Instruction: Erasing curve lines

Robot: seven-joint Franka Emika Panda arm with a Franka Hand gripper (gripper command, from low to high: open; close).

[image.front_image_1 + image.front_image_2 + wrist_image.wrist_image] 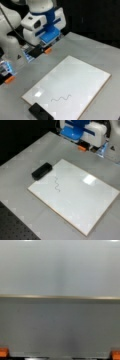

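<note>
While my gripper [46, 48] hangs off the board's [82, 75] far edge, orange fingertips [3, 352] wide apart and empty, the curve lines [61, 98] sit unerased near the black eraser [40, 112]; I judge it light and rigid, best grasped across its long sides
</note>
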